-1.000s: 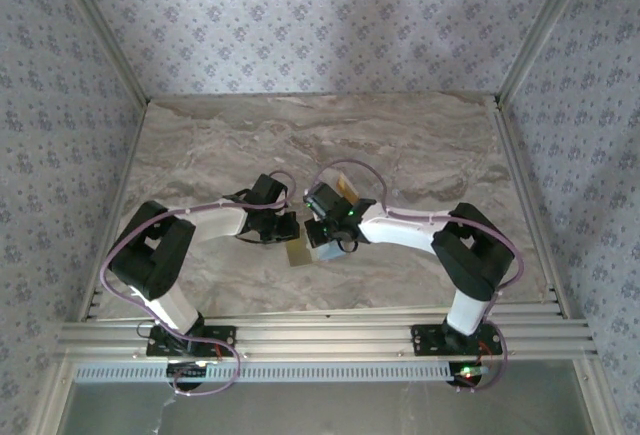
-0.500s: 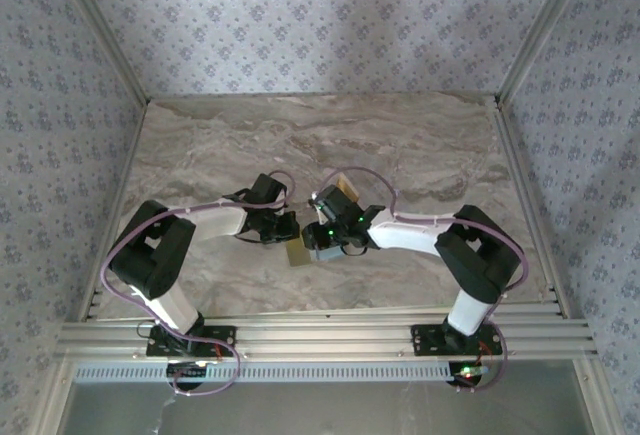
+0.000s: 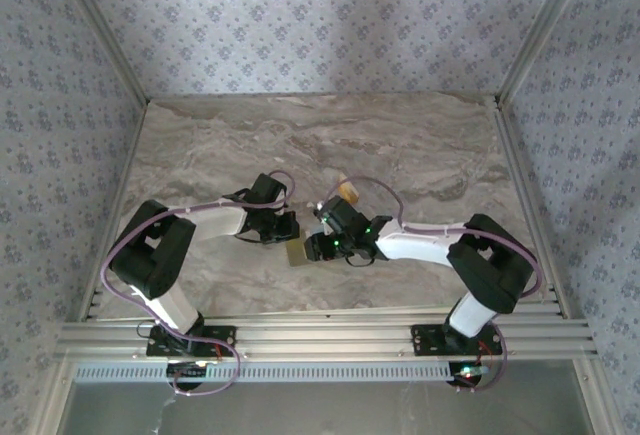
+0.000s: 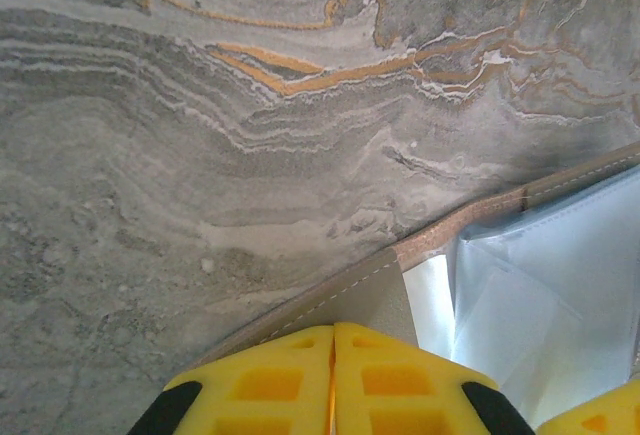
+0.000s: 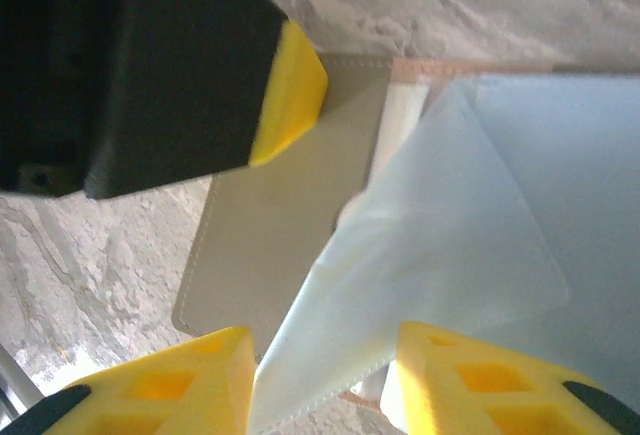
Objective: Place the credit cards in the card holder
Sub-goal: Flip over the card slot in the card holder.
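- From overhead, both arms reach in to the middle of the marble table [image 3: 420,145], and the left gripper [image 3: 283,229] and right gripper [image 3: 310,248] nearly meet over the card holder [image 3: 296,253], which lies a little nearer than the table's centre.
- The same view adds one yellow-orange credit card [image 3: 347,191] flat on the table, just beyond the right arm and apart from the holder.
- The left wrist camera gives the detail of the hold. The left gripper [image 4: 335,340] has its yellow jaws clenched together on the edge of the holder's gray flap [image 4: 350,300].
- To the right of that flap, the pale blue-gray inside [image 4: 545,285] lies spread open.
- The right wrist camera looks from the other side. The right gripper [image 5: 322,340] has its jaws released and standing apart, and a clear pale sleeve [image 5: 440,225] of the holder runs between them.
- In that view the left gripper's black body and yellow tip [image 5: 290,85] sit at the far left, against the gray flap [image 5: 280,245].
- Whether a card sits inside the sleeve cannot be told.
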